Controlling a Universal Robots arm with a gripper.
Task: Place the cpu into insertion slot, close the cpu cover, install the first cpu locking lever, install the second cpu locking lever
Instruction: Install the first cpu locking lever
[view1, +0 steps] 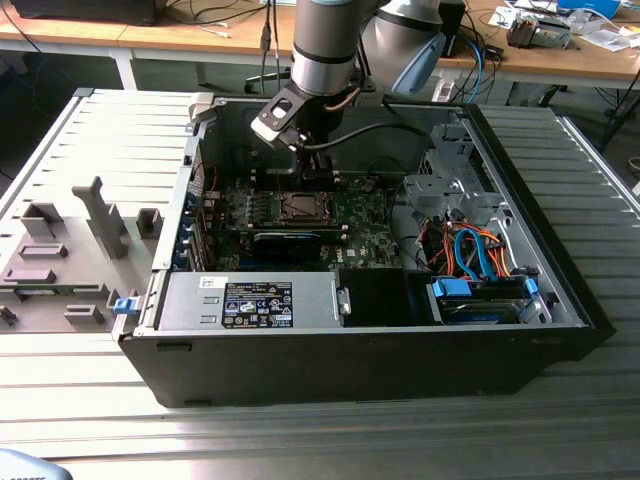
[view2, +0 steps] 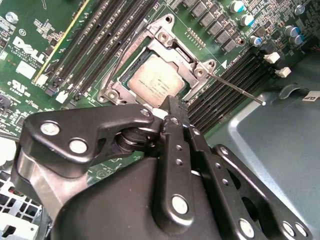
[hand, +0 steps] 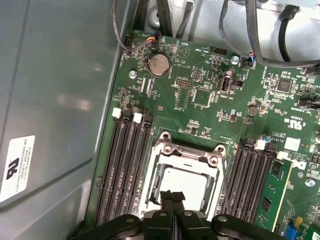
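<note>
1. In the exterior view, an open computer case (view1: 560, 300) is lying on a ribbed metal counter (view1: 300, 440). The arm (view1: 325, 45), cut off by the picture's upper edge, is reaching down into the case. The end effector (view1: 318, 172) is hanging just above the insertion slot (view1: 300, 207) on the green circuit board (view1: 365, 225). From here the fingers are too small to read.
2. In the second wrist view, the end effector (view2: 172, 106) is showing its fingers pressed together, pinching nothing visible. Its tip is lying over one edge of the cpu (view2: 155, 80). The cpu is sitting in the socket, framed by the cpu cover (view2: 186, 56), which is lying flat around it. A thin locking lever (view2: 237, 89) is sticking out free beside the frame. The end effector's black body is hiding the near part of the socket.
3. In the first wrist view, the fingertips (hand: 167, 196) are touching each other and overlapping one edge of the cpu (hand: 192, 182). Glare is washing out the chip's top inside the cpu cover (hand: 189, 152). Long black memory slots (hand: 122, 165) are running along both sides.
</note>
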